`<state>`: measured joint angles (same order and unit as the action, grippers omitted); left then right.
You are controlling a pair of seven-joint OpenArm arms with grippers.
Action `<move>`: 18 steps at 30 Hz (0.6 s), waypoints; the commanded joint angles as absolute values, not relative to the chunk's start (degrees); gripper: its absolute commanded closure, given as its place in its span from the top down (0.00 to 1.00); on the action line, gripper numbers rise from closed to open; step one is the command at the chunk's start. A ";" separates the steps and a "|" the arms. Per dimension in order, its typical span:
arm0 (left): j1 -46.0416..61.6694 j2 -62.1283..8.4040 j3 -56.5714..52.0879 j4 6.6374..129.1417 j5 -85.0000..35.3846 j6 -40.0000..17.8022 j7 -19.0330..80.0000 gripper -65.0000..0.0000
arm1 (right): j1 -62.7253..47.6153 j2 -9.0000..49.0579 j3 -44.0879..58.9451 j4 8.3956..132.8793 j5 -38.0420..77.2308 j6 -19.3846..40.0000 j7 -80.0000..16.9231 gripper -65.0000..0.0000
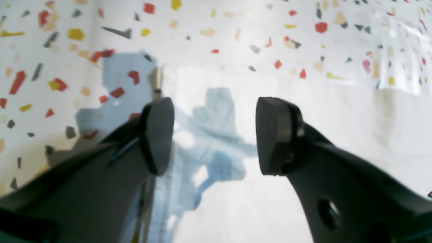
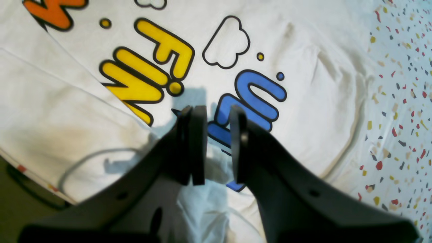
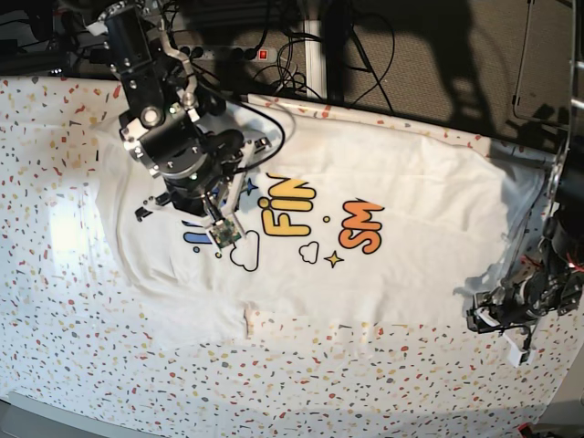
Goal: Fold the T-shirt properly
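Observation:
The white T-shirt (image 3: 411, 210) lies spread print-up on the table, its blue, yellow and orange letters showing. My right gripper (image 3: 217, 224) is raised above the blue letters. In the right wrist view its jaws (image 2: 217, 145) stand narrowly apart, with nothing between them. My left gripper (image 3: 488, 315) sits at the shirt's right edge. From the left wrist camera, this gripper (image 1: 216, 135) is partly open above plain white shirt cloth (image 1: 320, 141), with nothing between the fingers.
The speckled table covering (image 3: 91, 319) surrounds the shirt and shows beyond the shirt's edge (image 1: 236, 27) and to the side (image 2: 398, 101). Cables and a power strip (image 3: 265, 55) lie past the table's back edge. A dark drop shows at the table edge (image 2: 13, 192).

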<state>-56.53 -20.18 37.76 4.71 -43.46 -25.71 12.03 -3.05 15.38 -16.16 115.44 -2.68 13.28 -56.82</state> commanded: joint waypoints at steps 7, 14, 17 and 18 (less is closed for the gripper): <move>-57.76 -20.99 37.56 5.21 -35.11 -25.98 6.15 0.57 | -2.31 12.62 -15.92 120.07 -2.81 12.86 -56.88 0.19; -54.26 -21.02 37.56 5.21 -34.50 -25.93 2.66 0.57 | -3.27 8.91 -15.92 121.43 -2.81 12.97 -57.06 0.19; -52.36 -20.91 37.56 5.23 -34.50 -26.00 0.75 0.57 | -3.55 8.05 -15.99 121.56 -2.72 13.08 -57.01 0.19; -52.03 -20.82 37.56 5.23 -34.52 -26.26 0.54 0.57 | -3.57 8.08 -16.03 121.62 -2.63 13.08 -57.04 0.19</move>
<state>-49.52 -20.16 37.76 4.73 -34.28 -26.02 0.67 -4.14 8.10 -16.12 120.44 -2.70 13.30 -58.13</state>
